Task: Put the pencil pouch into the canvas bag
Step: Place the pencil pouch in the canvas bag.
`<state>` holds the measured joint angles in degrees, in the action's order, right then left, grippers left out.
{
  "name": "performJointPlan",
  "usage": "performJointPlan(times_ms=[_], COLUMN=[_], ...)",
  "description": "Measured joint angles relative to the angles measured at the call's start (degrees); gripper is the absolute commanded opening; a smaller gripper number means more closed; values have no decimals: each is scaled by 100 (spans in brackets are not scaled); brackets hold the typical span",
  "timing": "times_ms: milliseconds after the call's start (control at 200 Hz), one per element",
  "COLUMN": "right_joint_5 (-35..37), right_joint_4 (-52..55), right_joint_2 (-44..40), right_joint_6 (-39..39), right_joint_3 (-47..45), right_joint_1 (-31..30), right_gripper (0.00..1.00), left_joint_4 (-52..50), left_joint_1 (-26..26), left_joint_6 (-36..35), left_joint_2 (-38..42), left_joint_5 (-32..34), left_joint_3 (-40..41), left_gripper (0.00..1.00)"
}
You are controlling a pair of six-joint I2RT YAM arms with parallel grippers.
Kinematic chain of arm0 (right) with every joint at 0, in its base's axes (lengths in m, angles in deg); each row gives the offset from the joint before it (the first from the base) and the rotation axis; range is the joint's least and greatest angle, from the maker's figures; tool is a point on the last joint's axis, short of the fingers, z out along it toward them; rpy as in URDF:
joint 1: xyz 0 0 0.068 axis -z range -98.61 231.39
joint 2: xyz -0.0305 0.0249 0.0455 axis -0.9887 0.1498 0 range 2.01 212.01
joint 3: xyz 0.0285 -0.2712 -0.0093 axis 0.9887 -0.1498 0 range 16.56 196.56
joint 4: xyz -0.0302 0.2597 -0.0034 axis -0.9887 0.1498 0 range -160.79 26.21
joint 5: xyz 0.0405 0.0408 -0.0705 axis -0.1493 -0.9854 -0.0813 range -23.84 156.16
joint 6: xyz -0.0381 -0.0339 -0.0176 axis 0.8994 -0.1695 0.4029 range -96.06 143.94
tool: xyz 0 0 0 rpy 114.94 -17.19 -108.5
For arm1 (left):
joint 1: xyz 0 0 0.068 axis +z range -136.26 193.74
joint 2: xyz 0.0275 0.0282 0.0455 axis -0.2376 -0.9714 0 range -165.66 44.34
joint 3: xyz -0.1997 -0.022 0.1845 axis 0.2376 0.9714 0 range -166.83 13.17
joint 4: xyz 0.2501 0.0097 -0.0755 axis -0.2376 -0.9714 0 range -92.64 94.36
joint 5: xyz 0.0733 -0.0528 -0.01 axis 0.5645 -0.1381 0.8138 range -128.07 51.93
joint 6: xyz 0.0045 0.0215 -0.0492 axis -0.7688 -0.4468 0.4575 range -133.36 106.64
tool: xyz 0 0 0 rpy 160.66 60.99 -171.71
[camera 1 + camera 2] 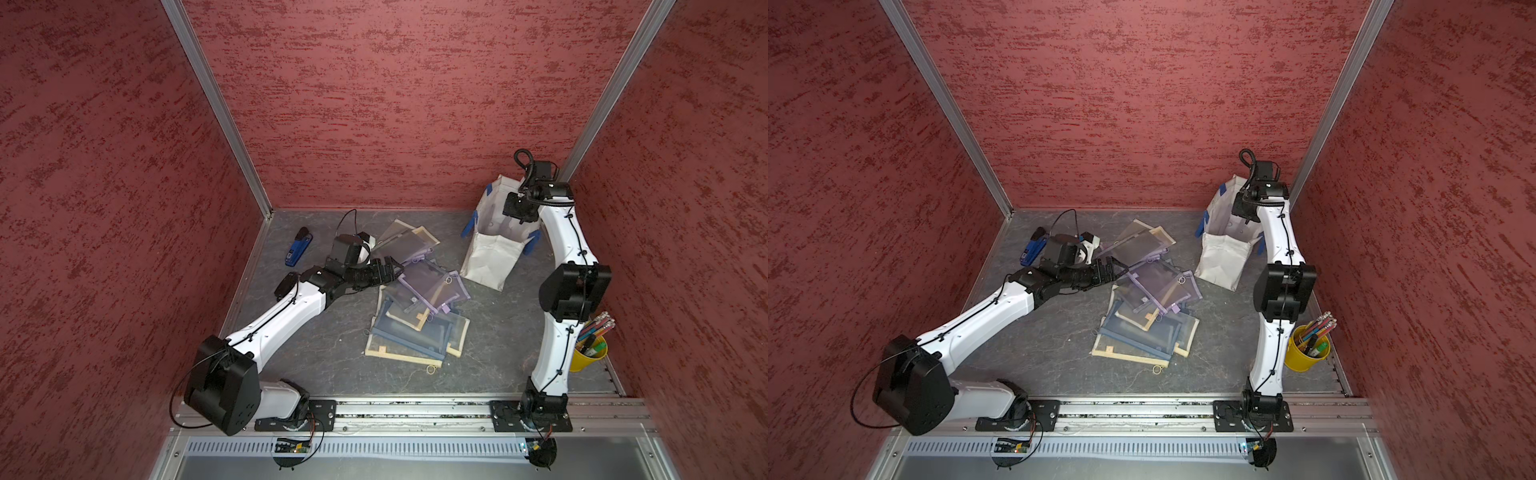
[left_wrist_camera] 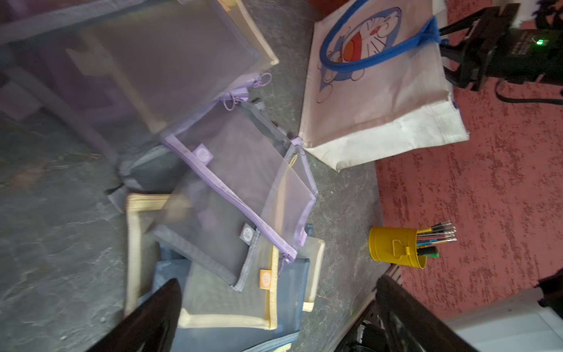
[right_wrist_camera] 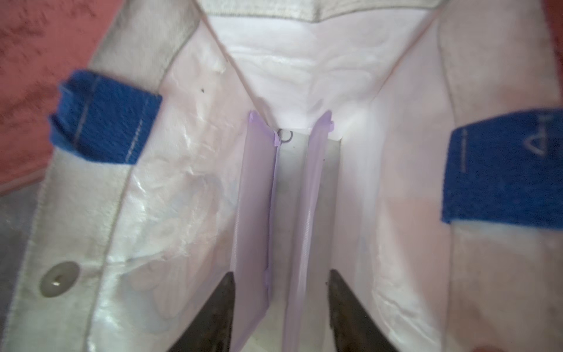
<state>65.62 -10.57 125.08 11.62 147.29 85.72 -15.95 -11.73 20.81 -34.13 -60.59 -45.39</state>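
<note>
The canvas bag [image 1: 492,253] [image 1: 1223,259] stands upright at the back right, off-white with blue handles. My right gripper [image 1: 517,212] [image 3: 281,274] hangs in its mouth, jaws apart. In the right wrist view two lilac pencil pouch edges [image 3: 253,198] [image 3: 313,198] stand on end inside the bag [image 3: 182,183], between my fingers. I cannot tell if they are one pouch or two. My left gripper [image 1: 395,266] [image 2: 278,279] is open and empty, well above a heap of mesh pouches [image 1: 415,316] [image 2: 237,189] in the middle of the table.
A blue stapler [image 1: 297,247] lies at the back left. A yellow cup of pencils [image 1: 590,353] [image 2: 393,247] stands at the right, beside my right arm. Red walls close in on three sides, and the bag sits near the back right corner.
</note>
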Motion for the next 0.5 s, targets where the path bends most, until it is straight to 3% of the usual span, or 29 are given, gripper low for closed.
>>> performJointPlan(times_ms=[165, 271, 496], right_joint_5=[81, 94, -605], right_joint_4=[142, 162, -326], right_joint_2=[-514, -1342, -2997], right_joint_6=[42, 35, -433], right_joint_3=[-68, -619, -2736], right_joint_1=[-118, -599, -2275], right_gripper=[74, 76, 75], left_joint_4=[-369, -562, -85], left_joint_1=[299, 254, -256], left_joint_6=[-461, -645, 136], left_joint_2=[-715, -1193, -999], left_joint_5=[-42, -42, -188], left_joint_3=[-656, -1126, -295], left_gripper=[96, 91, 82])
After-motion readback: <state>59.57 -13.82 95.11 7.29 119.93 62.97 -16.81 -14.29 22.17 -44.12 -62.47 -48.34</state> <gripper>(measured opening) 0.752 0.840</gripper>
